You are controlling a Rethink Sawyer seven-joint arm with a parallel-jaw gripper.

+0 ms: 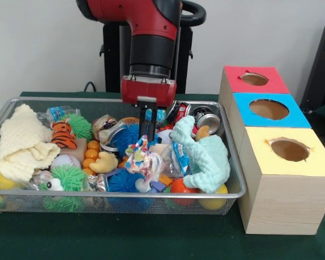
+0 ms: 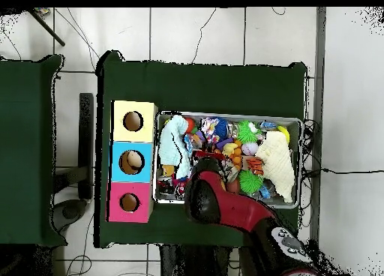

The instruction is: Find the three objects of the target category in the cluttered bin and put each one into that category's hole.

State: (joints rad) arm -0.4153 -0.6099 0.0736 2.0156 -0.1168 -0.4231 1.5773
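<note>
Item: wire mesh bin [image 1: 235, 190], packed with mixed clutter; taken here as the landmark for all else.

Gripper [image 1: 148, 130]: hangs over the bin's middle, its thin fingers drawn close together and reaching down to a multicoloured dotted cloth bundle [image 1: 143, 158]. They look pinched on the top of it, though from across the table I cannot be sure they actually hold it and are not merely touching.

Boxes: three stand in a row just beside the bin's end, each with one round hole on top: yellow box [image 1: 309, 162] nearest the viewer, blue box [image 1: 295, 116] in the middle, red box [image 1: 271, 81] farthest.

Target objects: the category is not marked anywhere, so which three pieces count cannot be read off. If soft cloth things are meant, candidates inside the bin are the dotted bundle at the centre, the mint knitted cloth [image 1: 206, 157] toward the box end, and the cream knitted cloth [image 1: 21, 143] at the opposite end.

Risks: a shallow pinch on loose fabric may slip on lifting; the bundle may drag neighbours such as the blue spiky ball [image 1: 122, 181] or rubber duck [image 1: 104, 162] out with it; a hanging cloth may snag the bin's rim or bunch at a hole's edge.

Obscured: in the overhead view the arm [image 2: 225, 205] covers the bin's central part; lower layers are buried.
</note>
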